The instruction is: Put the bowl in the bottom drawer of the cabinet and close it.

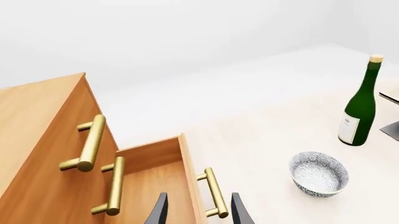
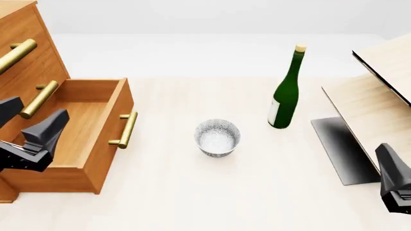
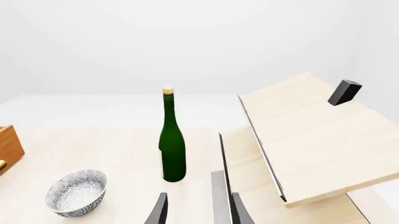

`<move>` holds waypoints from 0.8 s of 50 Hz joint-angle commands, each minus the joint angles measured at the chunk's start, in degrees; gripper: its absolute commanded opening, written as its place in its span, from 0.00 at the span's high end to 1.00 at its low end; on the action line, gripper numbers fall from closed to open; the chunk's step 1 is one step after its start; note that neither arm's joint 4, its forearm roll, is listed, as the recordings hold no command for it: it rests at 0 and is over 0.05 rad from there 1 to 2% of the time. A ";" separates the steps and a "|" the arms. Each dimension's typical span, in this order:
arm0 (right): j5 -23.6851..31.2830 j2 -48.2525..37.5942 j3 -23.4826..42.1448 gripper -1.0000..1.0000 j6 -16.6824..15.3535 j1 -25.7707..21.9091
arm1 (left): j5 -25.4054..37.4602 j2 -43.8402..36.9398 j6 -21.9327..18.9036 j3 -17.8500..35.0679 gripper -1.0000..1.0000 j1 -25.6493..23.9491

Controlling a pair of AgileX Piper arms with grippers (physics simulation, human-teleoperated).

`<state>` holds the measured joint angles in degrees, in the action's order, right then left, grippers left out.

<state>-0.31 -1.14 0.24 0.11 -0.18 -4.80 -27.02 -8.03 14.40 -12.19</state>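
Note:
The speckled white bowl [image 2: 218,137] stands upright on the table, right of the cabinet [image 2: 29,45]. The bottom drawer [image 2: 86,120] is pulled out and nothing shows inside it. My left gripper [image 2: 40,108] hovers open over the drawer's left part, holding nothing. In the left wrist view its fingers [image 1: 159,212] frame the drawer's short brass handle [image 1: 214,192], with the bowl [image 1: 318,173] off to one side. My right gripper [image 2: 393,180] sits low at the front right, far from the bowl, open and holding nothing. Its wrist view shows the bowl [image 3: 76,192].
A green wine bottle [image 2: 286,91] stands behind and right of the bowl. A pale light-wood structure [image 2: 378,91] with a dark panel [image 2: 340,149] fills the right side. Two upper drawers with longer brass handles [image 2: 40,99] are shut.

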 commanded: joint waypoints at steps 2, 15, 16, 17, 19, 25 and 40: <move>0.03 0.10 -0.02 0.00 0.00 0.03 | 8.15 1.15 2.27 3.96 0.00 -0.15; 0.02 0.09 -0.02 0.00 -0.01 0.02 | 10.71 -4.56 3.94 7.10 0.00 1.33; 0.03 0.11 -0.02 0.00 -0.01 0.01 | 10.74 -5.01 3.59 7.16 0.00 1.78; 0.03 0.11 -0.02 0.00 -0.01 0.03 | 10.75 -5.16 3.61 7.21 0.00 1.86; 0.03 0.11 -0.02 0.00 -0.02 0.03 | 10.69 -5.77 3.17 7.27 0.00 2.20; 0.03 0.11 -0.02 0.00 -0.02 0.01 | 12.33 -6.72 2.38 8.83 0.00 2.76; 0.02 0.09 -0.02 0.00 0.00 0.02 | 15.12 -11.05 2.95 11.26 0.00 1.62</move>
<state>-0.31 -1.15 0.24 0.11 -0.18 3.43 -40.79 -5.65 24.02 -10.83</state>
